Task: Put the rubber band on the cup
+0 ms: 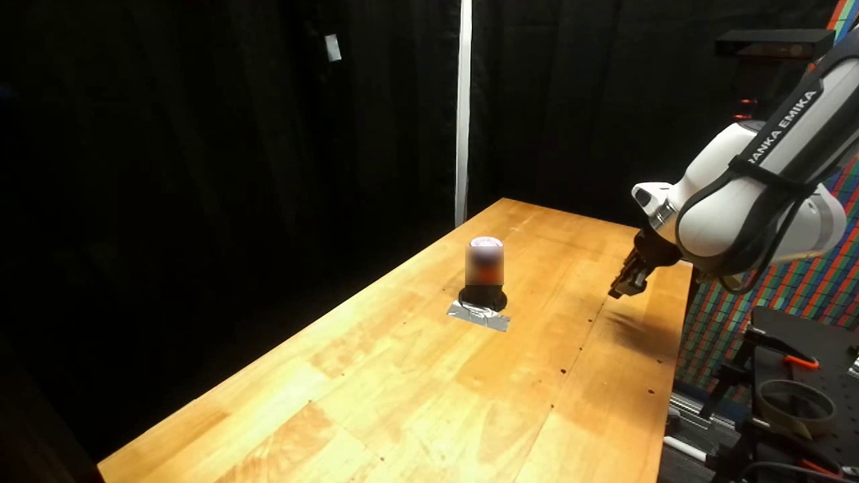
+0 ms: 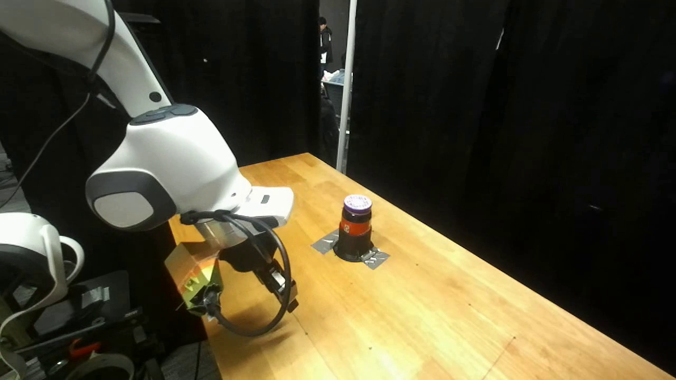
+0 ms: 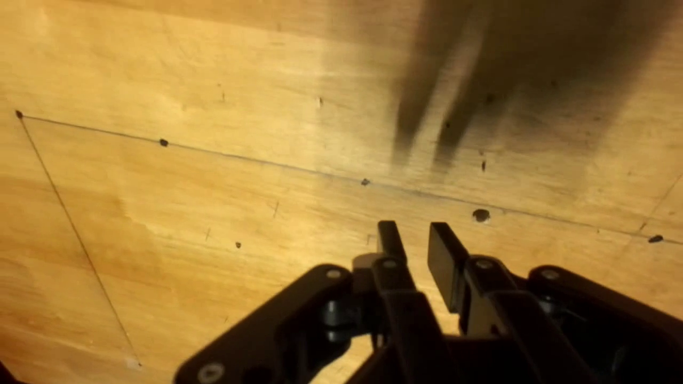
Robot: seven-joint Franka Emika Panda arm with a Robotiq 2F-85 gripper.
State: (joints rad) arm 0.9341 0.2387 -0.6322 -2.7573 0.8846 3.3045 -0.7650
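Notably, the gripper (image 3: 414, 230), being parted and empty, could reach the cup (image 1: 484, 274), nine o'clock in an exterior view, bandless.

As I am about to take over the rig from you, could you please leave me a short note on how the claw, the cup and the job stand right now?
The claw is partly open and empty, above the wooden table and well apart from the cup.
The cup stands upright, purple lid on top, in what looks like a black base fixed down with silver tape.
I cannot make out a rubber band in any view.
Done: nothing I can confirm.
Left: probably find the rubber band, grip it and put it on the cup.
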